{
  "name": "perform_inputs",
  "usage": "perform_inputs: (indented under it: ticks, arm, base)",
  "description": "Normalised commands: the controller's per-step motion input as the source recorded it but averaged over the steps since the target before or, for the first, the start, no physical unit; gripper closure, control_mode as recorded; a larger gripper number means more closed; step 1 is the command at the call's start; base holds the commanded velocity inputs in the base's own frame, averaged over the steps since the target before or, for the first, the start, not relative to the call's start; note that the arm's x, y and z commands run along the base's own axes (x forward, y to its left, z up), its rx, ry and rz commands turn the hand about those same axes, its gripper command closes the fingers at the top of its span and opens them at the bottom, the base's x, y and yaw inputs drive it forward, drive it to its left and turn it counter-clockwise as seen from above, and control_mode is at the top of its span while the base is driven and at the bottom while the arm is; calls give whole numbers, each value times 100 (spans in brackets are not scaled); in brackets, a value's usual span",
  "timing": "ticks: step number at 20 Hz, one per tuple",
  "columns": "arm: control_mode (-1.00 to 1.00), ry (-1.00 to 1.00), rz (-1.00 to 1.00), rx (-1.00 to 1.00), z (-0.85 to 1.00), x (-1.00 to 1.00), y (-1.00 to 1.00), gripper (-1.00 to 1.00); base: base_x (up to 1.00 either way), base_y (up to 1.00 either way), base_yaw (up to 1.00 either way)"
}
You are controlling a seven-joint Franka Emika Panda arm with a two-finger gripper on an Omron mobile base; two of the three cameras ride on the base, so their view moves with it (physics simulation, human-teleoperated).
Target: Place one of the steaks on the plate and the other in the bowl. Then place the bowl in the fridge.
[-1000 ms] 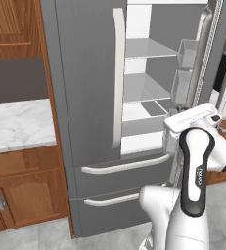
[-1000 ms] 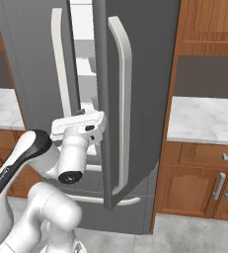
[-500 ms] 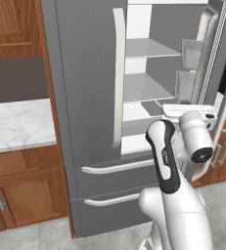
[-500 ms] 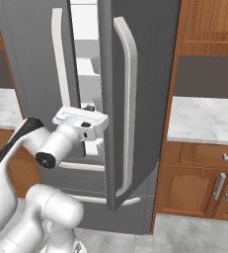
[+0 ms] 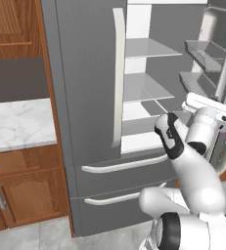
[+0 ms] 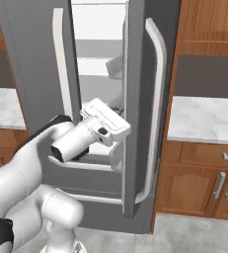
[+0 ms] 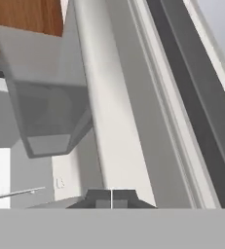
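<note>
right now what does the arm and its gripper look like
Glossy white rounded arm segments with dark black joints. The hand is a flat, boxy white block with small dark spots. The gripper ends in two small dark grey finger tips. No cables are visible.

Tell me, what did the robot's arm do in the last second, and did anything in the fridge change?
The arm folded: its elbow swung down and toward the fridge, and the hand turned until the gripper faced the inside of the open right door. The gripper stayed shut and took hold of nothing. The right door swung open wider, the left door stayed closed, and the shelves looked the same.
</note>
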Motion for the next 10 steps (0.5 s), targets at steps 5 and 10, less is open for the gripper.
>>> perform_inputs:
  ticks: [5,10]
  arm:
    - [-100,8,0,23,-52,100,-100,100]
    - [-100,8,0,24,-54,100,-100,100]
  base:
    - [0,0,0]
    - [0,0,0]
